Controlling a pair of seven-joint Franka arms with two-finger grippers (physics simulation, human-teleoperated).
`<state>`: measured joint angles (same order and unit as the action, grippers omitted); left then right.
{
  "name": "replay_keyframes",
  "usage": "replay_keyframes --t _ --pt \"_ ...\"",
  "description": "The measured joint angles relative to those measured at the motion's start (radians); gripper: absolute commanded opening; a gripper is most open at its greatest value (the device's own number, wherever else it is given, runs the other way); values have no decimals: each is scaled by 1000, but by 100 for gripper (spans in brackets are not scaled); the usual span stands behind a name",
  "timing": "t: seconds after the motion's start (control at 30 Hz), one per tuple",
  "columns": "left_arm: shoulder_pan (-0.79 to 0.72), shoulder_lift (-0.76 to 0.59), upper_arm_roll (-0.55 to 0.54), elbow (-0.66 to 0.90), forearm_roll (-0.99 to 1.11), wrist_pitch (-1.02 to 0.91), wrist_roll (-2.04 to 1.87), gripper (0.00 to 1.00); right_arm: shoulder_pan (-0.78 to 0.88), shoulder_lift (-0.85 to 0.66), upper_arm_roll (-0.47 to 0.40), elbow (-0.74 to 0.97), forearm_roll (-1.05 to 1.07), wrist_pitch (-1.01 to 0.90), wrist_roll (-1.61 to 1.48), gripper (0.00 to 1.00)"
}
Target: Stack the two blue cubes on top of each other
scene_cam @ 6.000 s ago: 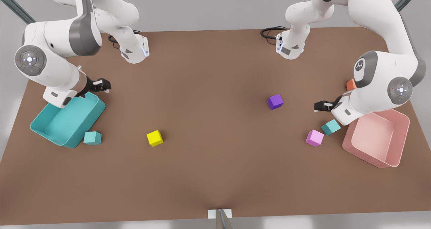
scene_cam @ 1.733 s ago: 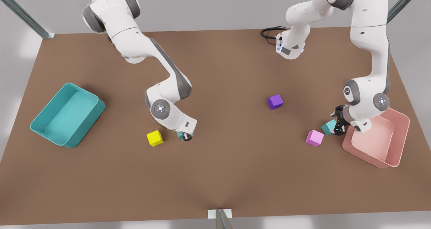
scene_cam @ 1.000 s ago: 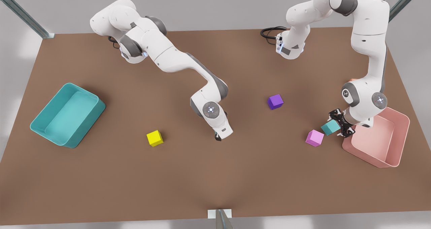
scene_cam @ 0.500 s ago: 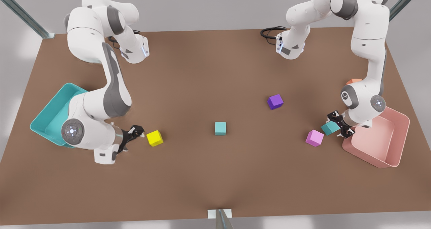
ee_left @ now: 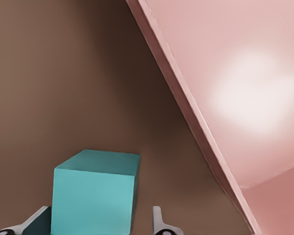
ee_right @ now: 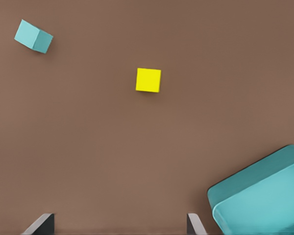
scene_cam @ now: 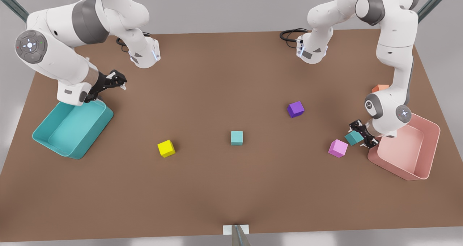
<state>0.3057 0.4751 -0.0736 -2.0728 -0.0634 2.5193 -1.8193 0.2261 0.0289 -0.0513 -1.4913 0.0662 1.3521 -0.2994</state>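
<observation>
Two matte teal cubes sit well apart on the brown table (scene_cam: 217,188). One teal cube (scene_cam: 353,138) sits between the left gripper's (scene_cam: 361,134) spread fingers (ee_left: 161,223), just beside the smooth pink bin (scene_cam: 430,155). The other teal cube (scene_cam: 237,138) lies square-on, far from the right gripper (scene_cam: 121,82), open above the glossy teal bin (scene_cam: 97,128).

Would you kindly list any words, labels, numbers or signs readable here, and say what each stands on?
No readable text anywhere.
Cubes, including the two blue cubes: plain faces.
Teal bin and pink bin: unmarked.
Arm joints: small round emblems, no legible letters.
</observation>
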Motion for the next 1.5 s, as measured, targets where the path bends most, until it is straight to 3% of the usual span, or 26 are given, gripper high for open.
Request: replay_keyframes --t 0.23,0.37,0.43,0.47,0.7,0.9,1.0,1.1,1.23,1.33,1.5 --pt "1 23 0 -1 -2 1 -8 100 4 4 0 -18 -1 -2 37 100" --pt "1 38 0 -1 -1 1 -11 91 9 6 0 -19 1 -4 53 100" --pt "1 41 0 -1 -1 1 -12 57 11 4 0 -18 -1 -4 60 100" --pt "1 42 0 -1 -2 0 -12 48 12 5 -1 -17 -1 -4 63 100" --pt "5 -11 0 -3 -6 -37 -8 48 18 4 -7 -12 -4 -4 80 100" --pt "-24 -217 -2 0 12 -244 -7 48 10 47 -13 2 -13 -9 92 100" --pt "-88 -277 -101 86 33 -350 -3 50 6 54 -14 3 -22 -11 97 100" --pt "-308 -188 -155 277 59 -438 1 50 7 61 -11 14 -37 -11 102 100" --pt "-607 96 -164 613 98 -534 3 50 15 74 -10 25 -48 -7 108 100" --pt "-669 231 -164 725 143 -551 4 52 17 76 -9 27 -58 -5 111 100" --pt "-700 292 -165 743 169 -513 5 52 14 82 -8 26 -65 -4 116 100"
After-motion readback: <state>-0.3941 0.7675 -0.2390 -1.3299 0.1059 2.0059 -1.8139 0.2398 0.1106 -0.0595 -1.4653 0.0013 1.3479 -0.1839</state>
